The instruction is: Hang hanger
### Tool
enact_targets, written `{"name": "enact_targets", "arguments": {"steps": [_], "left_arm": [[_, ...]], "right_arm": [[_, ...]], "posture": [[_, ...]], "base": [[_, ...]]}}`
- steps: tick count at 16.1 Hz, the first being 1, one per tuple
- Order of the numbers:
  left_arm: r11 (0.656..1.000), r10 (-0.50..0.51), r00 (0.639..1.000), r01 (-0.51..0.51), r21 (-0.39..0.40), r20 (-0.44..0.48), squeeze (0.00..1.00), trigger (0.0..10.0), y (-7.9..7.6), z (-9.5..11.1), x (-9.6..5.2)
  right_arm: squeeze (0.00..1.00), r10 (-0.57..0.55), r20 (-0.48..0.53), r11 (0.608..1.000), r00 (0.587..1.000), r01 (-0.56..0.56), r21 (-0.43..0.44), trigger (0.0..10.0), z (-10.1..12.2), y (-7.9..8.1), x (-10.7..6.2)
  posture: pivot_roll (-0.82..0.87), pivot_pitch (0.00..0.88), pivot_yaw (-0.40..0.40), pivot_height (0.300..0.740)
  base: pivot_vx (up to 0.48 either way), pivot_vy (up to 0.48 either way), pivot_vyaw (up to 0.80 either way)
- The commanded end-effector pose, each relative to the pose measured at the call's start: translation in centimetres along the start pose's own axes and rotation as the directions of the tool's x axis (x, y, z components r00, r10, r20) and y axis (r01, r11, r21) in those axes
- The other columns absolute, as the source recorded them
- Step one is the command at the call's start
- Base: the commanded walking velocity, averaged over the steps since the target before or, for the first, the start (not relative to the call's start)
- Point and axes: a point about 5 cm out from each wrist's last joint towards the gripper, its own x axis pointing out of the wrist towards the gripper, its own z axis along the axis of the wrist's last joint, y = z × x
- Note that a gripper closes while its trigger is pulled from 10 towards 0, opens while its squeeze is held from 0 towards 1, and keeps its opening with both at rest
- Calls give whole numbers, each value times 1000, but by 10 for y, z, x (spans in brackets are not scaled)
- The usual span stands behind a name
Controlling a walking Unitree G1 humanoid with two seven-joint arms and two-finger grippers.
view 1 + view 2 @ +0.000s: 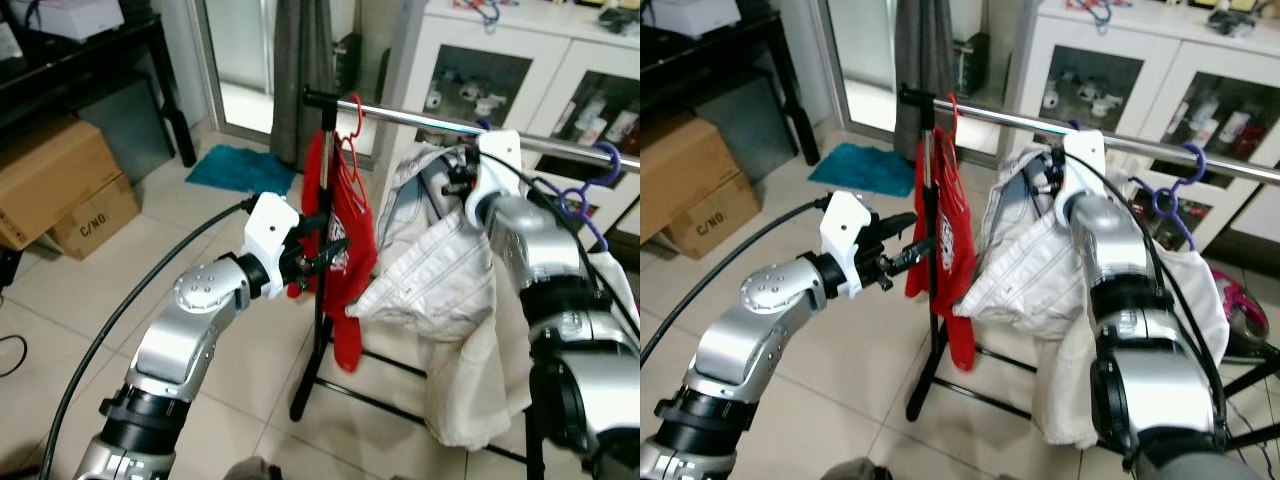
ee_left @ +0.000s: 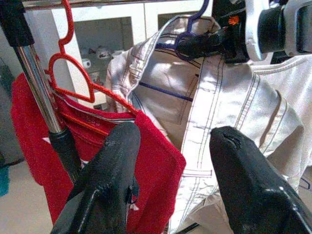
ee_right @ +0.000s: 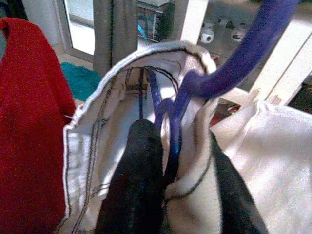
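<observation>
Here your rack (image 1: 322, 330) stands on the tile floor with its rail (image 1: 430, 122) running from the post top toward the cabinet. A red shirt on a red hanger (image 1: 350, 140) already hangs at the post end of the rail, and another purple hanger (image 1: 580, 195) with white cloth sits further along, toward the cabinet end. Between them the white jacket (image 1: 440, 270) droops just under the rail.

The risk I see: the purple hook (image 3: 234, 63) is close to the rail but, as far as the views show, not over it. If you let go now, the jacket would likely drop to the floor. The heavy jacket could also twist the hanger in the grip, so the hook turns away from the rail as you lift.

Your right hand (image 1: 462, 180) is clamped on the neck of the jacket hanger (image 3: 170, 122), fingers pinching plastic and collar together. Your left hand (image 1: 325, 250) is spread wide, holding nothing, poised just beside the post and the red shirt (image 1: 345, 250); watch that it does not snag that cloth.
</observation>
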Motion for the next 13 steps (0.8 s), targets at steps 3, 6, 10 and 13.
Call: {"name": "enact_targets", "arguments": {"steps": [3, 6, 10, 13], "left_arm": [[997, 81, 997, -81, -17, -4, 0, 10000, 5, -4, -8], [994, 113, 993, -112, -15, 16, 0, 10000, 8, -2, -11], [988, 152, 988, -152, -31, 3, 0, 10000, 7, -7, -19], [973, 228, 974, -228, -37, 0, 0, 10000, 10, -10, -26]], "right_arm": [[1000, 87, 172, 996, 981, -90, 7, 10000, 7, -7, -38], [1000, 198, 227, 979, 954, -204, 3, 10000, 11, -5, -61], [1000, 324, 290, 943, 900, -334, -18, 10000, 7, -3, -106], [1000, 280, 290, 958, 915, -285, -27, 10000, 6, 1, -123]], "posture": [[16, 0, 27, 740], [11, 0, 41, 740], [13, 0, 45, 740], [35, 0, 16, 740]], "base": [[0, 0, 0], [0, 0, 0], [0, 0, 0], [0, 0, 0]]}}
